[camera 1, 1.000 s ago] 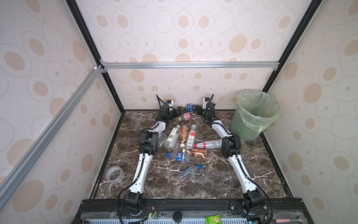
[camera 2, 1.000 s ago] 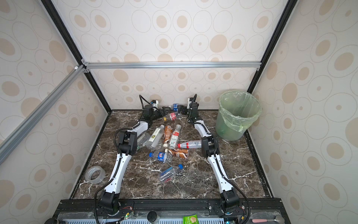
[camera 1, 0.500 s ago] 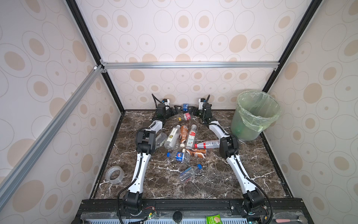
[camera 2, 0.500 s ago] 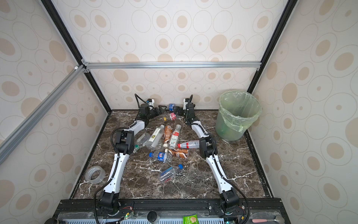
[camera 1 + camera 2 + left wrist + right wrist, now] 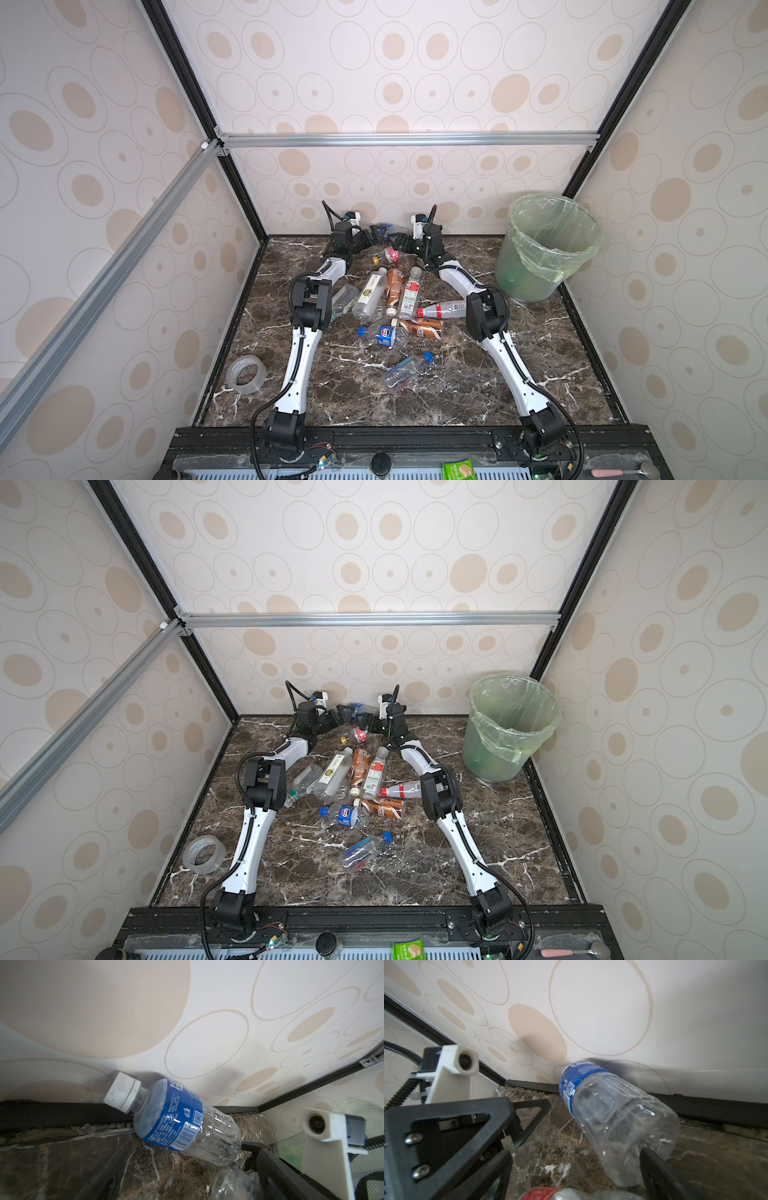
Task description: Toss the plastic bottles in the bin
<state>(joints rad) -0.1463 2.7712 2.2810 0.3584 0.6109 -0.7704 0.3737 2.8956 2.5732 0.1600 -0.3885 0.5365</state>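
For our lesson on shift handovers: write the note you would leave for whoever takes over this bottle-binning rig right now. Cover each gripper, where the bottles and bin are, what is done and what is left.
The left gripper is open and empty, at the back wall.
The right gripper is open and empty, facing it.
Between them the blue-labelled bottle lies against the wall, ungripped.
The other bottles lie scattered in the middle.
The bin stands in the far right corner; its contents cannot be made out.
Done: nothing confirmed.
Left: every visible bottle. Leave the tape roll.
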